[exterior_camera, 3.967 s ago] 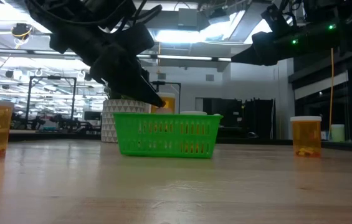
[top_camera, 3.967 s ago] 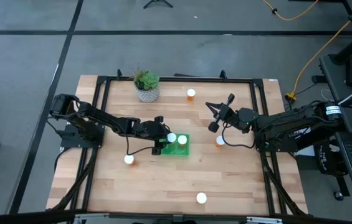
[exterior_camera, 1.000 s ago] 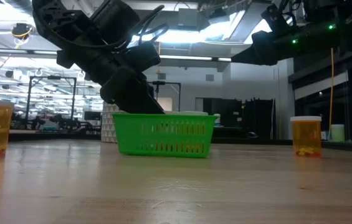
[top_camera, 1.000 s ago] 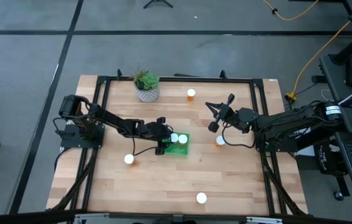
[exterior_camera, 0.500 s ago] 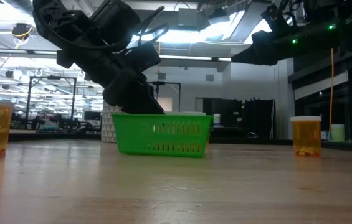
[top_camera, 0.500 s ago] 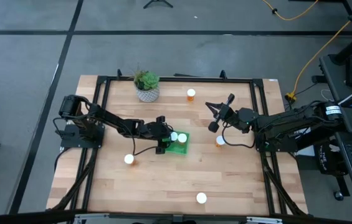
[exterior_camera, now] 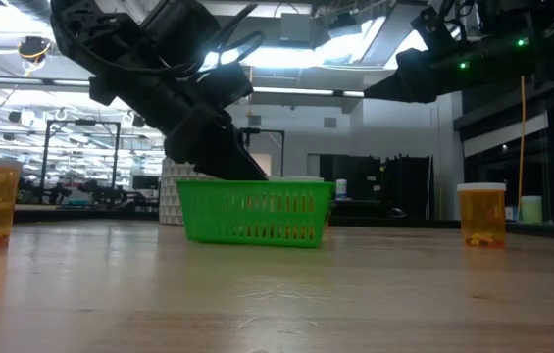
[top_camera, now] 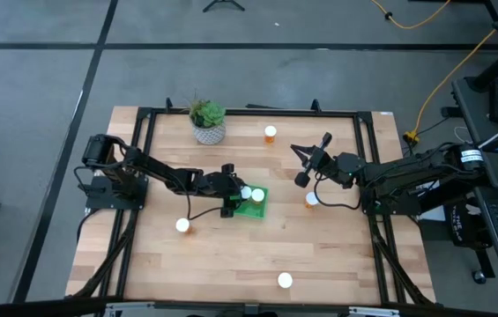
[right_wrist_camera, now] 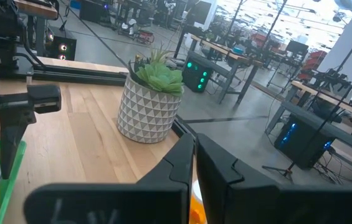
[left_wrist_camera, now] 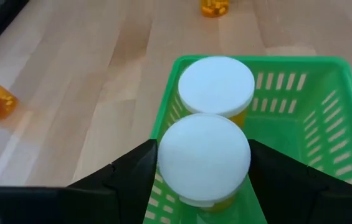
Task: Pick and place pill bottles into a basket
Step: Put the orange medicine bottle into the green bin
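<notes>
The green basket [top_camera: 255,207] sits mid-table, with one white-capped orange pill bottle [left_wrist_camera: 216,87] standing inside it. My left gripper [left_wrist_camera: 204,163] is at the basket's left wall, part open around a second bottle [top_camera: 246,194] just inside that wall. Other bottles stand on the table at the far side [top_camera: 270,133], right of the basket [top_camera: 311,200], near left [top_camera: 182,226] and near the front edge [top_camera: 285,281]. My right gripper [top_camera: 303,165] hovers shut and empty to the basket's right, above the table. My left gripper has let go of the bottle between its two fingers [left_wrist_camera: 135,177], one on each side just under the white cap [left_wrist_camera: 171,160]. The fingers come slanting down from the table's left. The bottle is upright inside the basket's left wall. Whether its base rests on the basket floor is hidden.
A potted plant in a white patterned pot [top_camera: 207,123] stands at the far side, left of centre. A black frame [top_camera: 249,113] runs round the table's edges. Bare wood [top_camera: 231,260] lies between the basket and the near edge.
In the low view the basket's right end has shifted a little toward its left end. My left gripper has stayed at the basket's left wall, having lowered and let go of the bottle.
</notes>
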